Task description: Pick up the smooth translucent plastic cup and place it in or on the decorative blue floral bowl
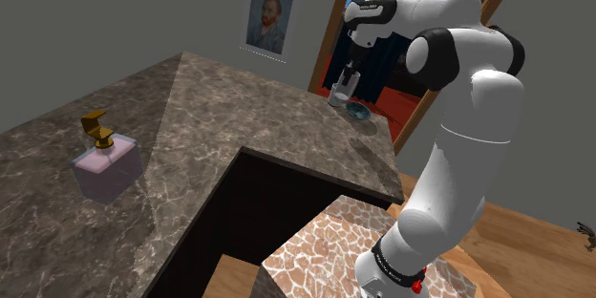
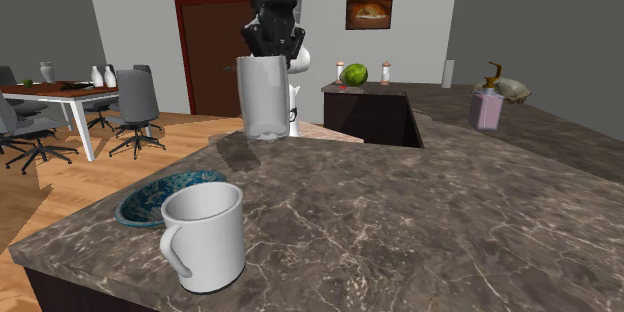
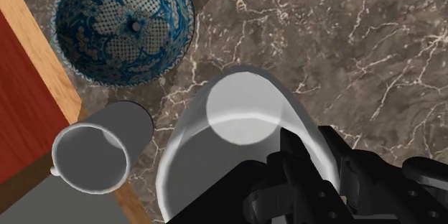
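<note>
The pale translucent cup hangs upright above the dark marble counter, gripped at its rim by the closed black gripper. Lower, near it, sits the blue floral bowl, just beside a white mug

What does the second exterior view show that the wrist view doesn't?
Second exterior view, not wrist view: a dining table with chairs, a door, a picture and a soap bottle. Wrist view, not the other: the flower pattern deep inside the bowl and a red patch beside the counter. Both: the gripper shut on the cup, the bowl, the mug and the counter.
</note>
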